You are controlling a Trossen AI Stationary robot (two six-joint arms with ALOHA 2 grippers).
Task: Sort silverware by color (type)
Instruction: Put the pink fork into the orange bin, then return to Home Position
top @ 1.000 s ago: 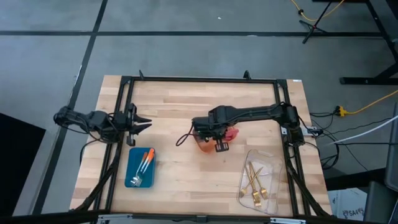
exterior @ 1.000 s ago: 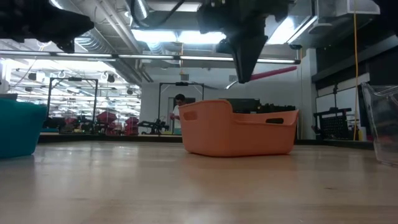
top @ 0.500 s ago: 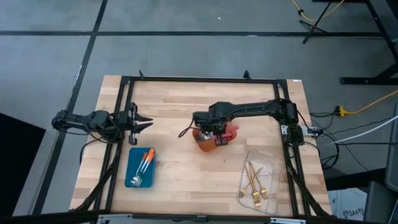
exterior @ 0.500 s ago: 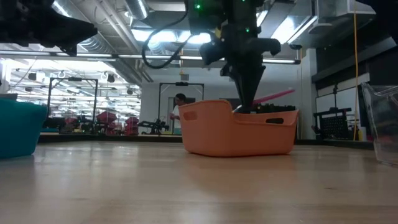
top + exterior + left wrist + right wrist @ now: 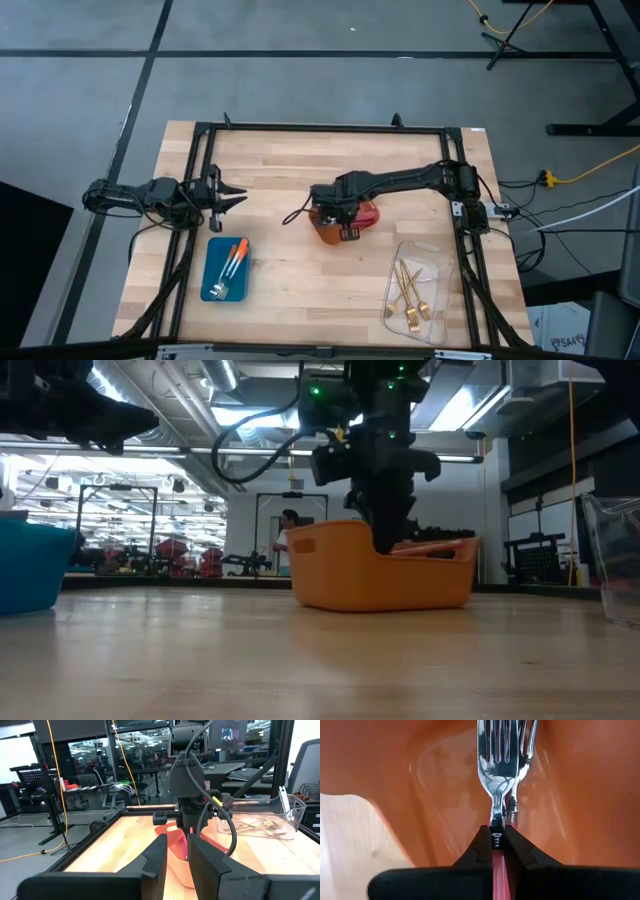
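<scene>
We begin at our right gripper (image 5: 493, 836), whose fingers are clenched on the neck of a pink-handled fork (image 5: 496, 780), right where the silver meets the pink handle. The tines reach out ahead of the fingertips, and a second fork (image 5: 522, 770) lies just beyond them, touching or nearly touching the one we hold. Under and around both is the orange tray (image 5: 445, 775), so our gripper sits down inside its walls, as the low view confirms.

We judge that we are at the placing step for this pink-handled fork: it is in its tray but not yet let go. The next move calls for parting the fingers and rising straight up clear of the rim.

Farther off to one side, the clear tray (image 5: 415, 290) holds the gold forks (image 5: 408, 290). Farthest away, our left gripper (image 5: 232, 195) waits with fingers part open and empty, the blue tray (image 5: 225, 270) near it holding the orange-handled forks (image 5: 232, 262).
</scene>
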